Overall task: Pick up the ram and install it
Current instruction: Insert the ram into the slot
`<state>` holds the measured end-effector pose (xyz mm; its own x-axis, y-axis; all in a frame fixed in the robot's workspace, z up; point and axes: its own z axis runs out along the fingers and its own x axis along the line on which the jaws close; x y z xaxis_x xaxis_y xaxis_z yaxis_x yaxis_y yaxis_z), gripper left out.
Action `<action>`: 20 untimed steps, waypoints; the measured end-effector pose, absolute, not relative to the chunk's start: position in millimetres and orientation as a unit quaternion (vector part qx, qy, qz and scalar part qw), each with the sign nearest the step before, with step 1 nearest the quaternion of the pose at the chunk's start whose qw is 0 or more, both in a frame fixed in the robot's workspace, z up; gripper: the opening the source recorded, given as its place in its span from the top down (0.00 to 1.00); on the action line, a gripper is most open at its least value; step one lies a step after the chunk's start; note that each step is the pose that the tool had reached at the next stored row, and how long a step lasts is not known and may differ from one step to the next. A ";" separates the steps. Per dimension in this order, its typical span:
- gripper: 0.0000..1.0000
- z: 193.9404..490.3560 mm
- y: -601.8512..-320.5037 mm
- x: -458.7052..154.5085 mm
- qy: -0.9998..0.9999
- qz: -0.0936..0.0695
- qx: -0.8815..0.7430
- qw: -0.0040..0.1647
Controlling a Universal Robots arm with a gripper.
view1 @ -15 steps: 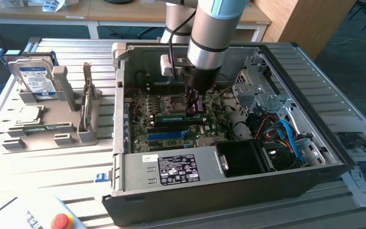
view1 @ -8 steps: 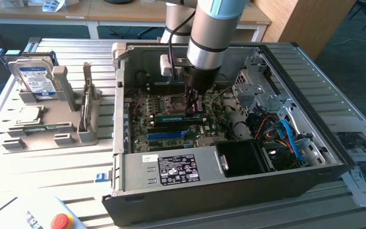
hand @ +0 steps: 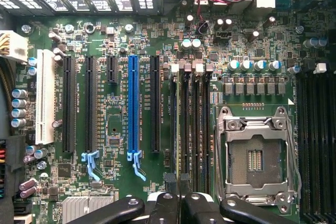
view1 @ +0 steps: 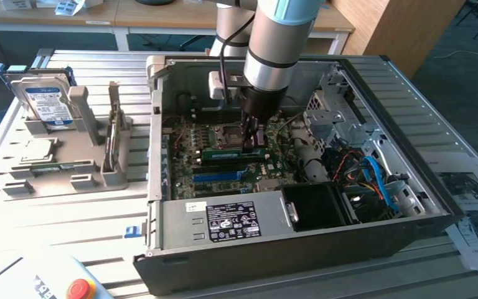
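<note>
Closest to the exterior camera is a red button (view1: 78, 289), then the silver-grey power box (view1: 231, 221) with its black label, at the front of the open computer case (view1: 305, 265). Behind it my gripper (view1: 254, 142) reaches down to the green board (view1: 191, 140). From this side I see the ram (view1: 222, 152): a thin green stick standing on edge along a slot. My fingers are almost fully closed and pinch its upper edge near one end. The wrist view looks straight down: my gripper (hand: 178, 190) sits over the dark memory slots (hand: 191, 124), between a blue slot (hand: 133, 108) and the processor socket (hand: 255, 156). Farther, at the exterior view's left, a hard drive (view1: 46, 103) stands in a grey holder (view1: 81, 131).
</note>
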<state>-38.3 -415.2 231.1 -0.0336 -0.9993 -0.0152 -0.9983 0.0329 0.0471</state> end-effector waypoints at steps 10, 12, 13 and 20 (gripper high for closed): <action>0.88 231.0 -415.2 -38.2 -0.715 -0.022 0.699 0.011; 0.88 231.1 -415.2 -38.1 -0.715 -0.022 0.699 0.011; 0.88 231.1 -415.2 -37.8 -0.715 -0.022 0.699 0.011; 0.88 231.1 -415.2 -35.8 -0.715 -0.022 0.699 0.011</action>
<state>-35.8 -415.2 231.1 -0.0221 -0.9996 -0.0152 -0.9987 0.0214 0.0472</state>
